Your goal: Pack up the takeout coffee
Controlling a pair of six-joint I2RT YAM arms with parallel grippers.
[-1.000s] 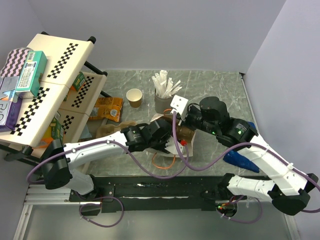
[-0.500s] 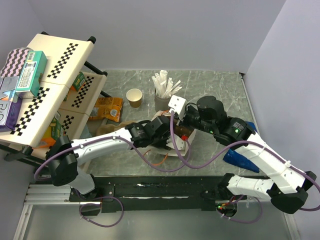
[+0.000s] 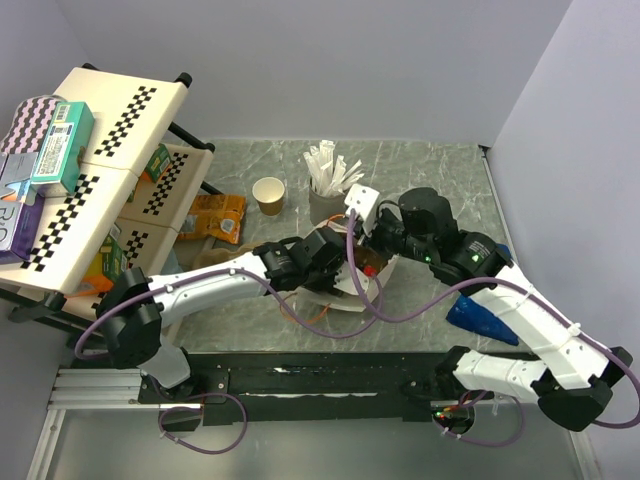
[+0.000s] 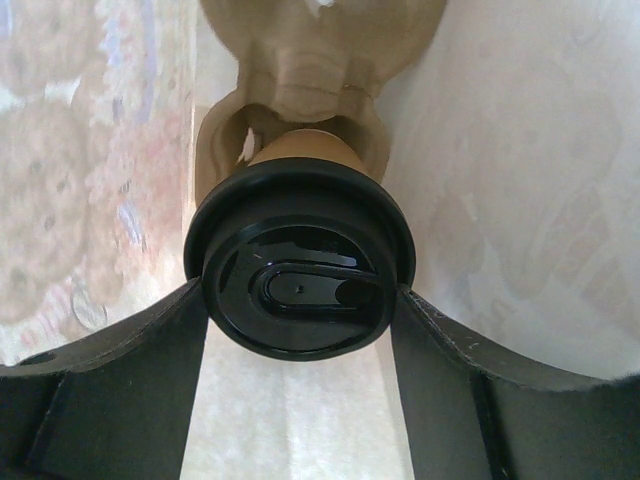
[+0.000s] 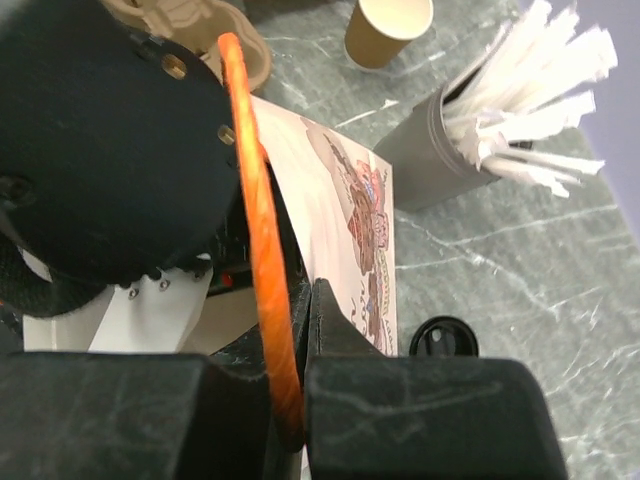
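A lidded takeout coffee (image 4: pixel 300 290), brown kraft with a black lid, sits inside the white paper bag (image 4: pixel 520 160). My left gripper (image 4: pixel 300 300) is shut on it, a finger against each side of the lid. The cup's base rests in a brown moulded carrier (image 4: pixel 300 80). In the top view the left gripper (image 3: pixel 343 268) reaches into the bag (image 3: pixel 345 298). My right gripper (image 5: pixel 310 300) is shut on the bag's rim (image 5: pixel 340 200), beside the orange handle (image 5: pixel 255 220). A second, open kraft cup (image 3: pixel 268 194) stands on the table, and a loose black lid (image 5: pixel 443 338) lies near the bag.
A grey cup of white sticks (image 3: pixel 325 205) stands just behind the bag. An orange snack packet (image 3: pixel 215 215) lies left of it, by a shelf rack (image 3: pixel 100 170) with boxes. A blue object (image 3: pixel 480 320) lies at the right under my right arm.
My left arm has pushed rightward and farther into the bag with the cup. The right gripper has turned slightly in place, still pinching the bag's rim.
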